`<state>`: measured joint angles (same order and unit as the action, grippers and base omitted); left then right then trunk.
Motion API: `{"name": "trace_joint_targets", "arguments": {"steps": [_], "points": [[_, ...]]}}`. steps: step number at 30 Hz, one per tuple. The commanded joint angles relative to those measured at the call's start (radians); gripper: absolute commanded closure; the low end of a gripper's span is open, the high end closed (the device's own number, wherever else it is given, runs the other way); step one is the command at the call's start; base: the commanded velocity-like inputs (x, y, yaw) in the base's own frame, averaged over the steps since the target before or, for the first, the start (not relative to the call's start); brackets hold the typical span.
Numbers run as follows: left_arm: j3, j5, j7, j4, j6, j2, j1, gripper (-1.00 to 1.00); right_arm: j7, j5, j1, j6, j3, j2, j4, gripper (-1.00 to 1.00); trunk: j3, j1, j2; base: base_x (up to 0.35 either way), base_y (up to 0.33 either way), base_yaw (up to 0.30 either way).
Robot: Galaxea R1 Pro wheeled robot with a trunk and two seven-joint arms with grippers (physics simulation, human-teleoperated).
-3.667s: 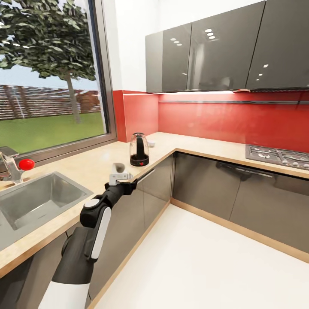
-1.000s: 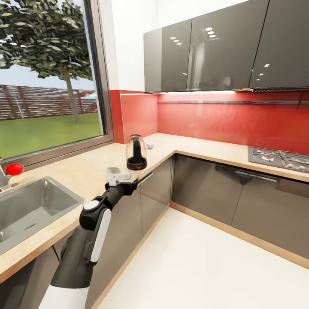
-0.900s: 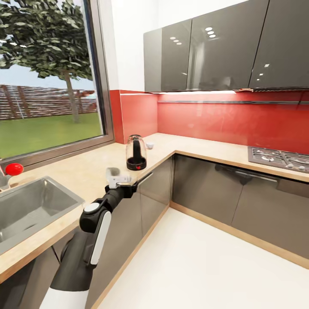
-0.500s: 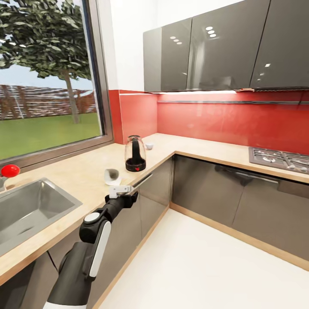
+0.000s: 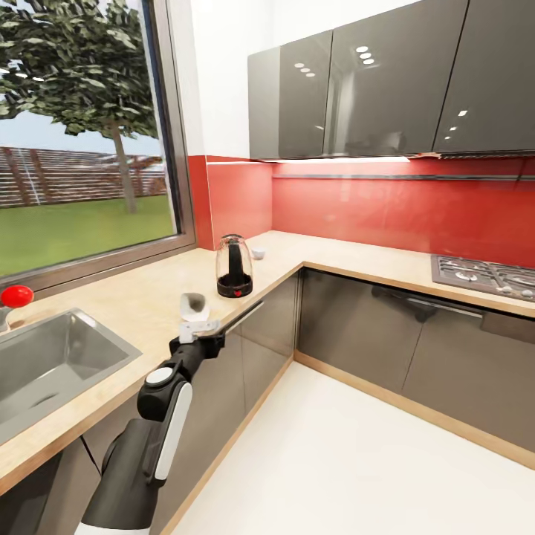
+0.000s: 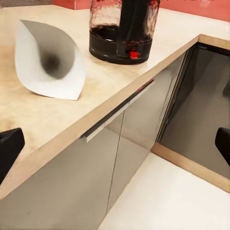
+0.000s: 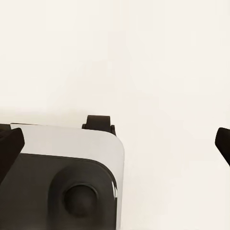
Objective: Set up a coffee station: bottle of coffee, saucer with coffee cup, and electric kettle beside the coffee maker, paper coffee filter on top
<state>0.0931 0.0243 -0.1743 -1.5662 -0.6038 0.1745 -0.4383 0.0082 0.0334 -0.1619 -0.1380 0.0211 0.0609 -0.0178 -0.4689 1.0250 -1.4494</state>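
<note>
- We see the paper coffee filter [image 6: 50, 60] lying on its side on the kitchen countertop [image 5: 141, 297], near the front edge, with the electric kettle [image 5: 234, 266] just beyond it, further along the worktop towards the corner.
- Our left gripper [image 5: 199, 328] sits just off the counter's near edge with its fingers spread wide and nothing between them; the right gripper [image 7: 115, 148] is likewise spread and empty, pointing at the pale floor and part of the robot's own base.
- The filter is light and close to the edge, so we judge that a careless sweep of the left arm could knock it to the floor.
- A small white item [image 5: 258, 253] sits past the kettle; we cannot tell what it is.
- Against the earlier pictures, the filter still lies in the same place on the counter, the left gripper having only pulled back slightly. The camera has also swung right, pushing the sink [image 5: 52, 357] towards the left.
</note>
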Motion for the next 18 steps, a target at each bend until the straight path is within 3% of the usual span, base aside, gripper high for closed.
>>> {"name": "trace_joint_targets", "arguments": {"steps": [1, 8, 9, 10, 18], "points": [[0.001, 0.003, -0.013, -0.001, -0.005, 0.000, -0.001, -1.00, 0.001, 0.003, -0.001, -0.003, 0.002, 0.000, 0.001, -1.00, -0.001, 0.000, -0.001, 0.000, 0.000, 0.000], [0.002, -0.013, -0.037, -0.003, -0.004, 0.000, -0.002, -1.00, 0.001, 0.004, -0.001, -0.003, 0.004, 0.000, 0.001, -1.00, -0.001, 0.000, -0.001, 0.000, 0.000, 0.000], [0.002, -0.021, -0.037, -0.003, -0.004, 0.000, -0.002, -1.00, 0.001, 0.004, -0.001, -0.003, 0.005, 0.001, 0.002, -1.00, -0.001, 0.000, -0.001, 0.000, 0.000, 0.000], [0.002, -0.069, -0.039, -0.003, -0.004, 0.000, -0.002, -1.00, 0.001, 0.011, -0.001, -0.003, 0.007, 0.002, 0.003, -1.00, -0.001, 0.000, -0.001, 0.000, 0.000, 0.000], [0.006, -0.098, -0.038, -0.003, -0.004, 0.000, -0.002, -1.00, 0.001, 0.048, -0.001, -0.003, 0.008, -0.004, 0.004, -1.00, -0.001, 0.000, -0.001, 0.094, 0.000, 0.000]]}}
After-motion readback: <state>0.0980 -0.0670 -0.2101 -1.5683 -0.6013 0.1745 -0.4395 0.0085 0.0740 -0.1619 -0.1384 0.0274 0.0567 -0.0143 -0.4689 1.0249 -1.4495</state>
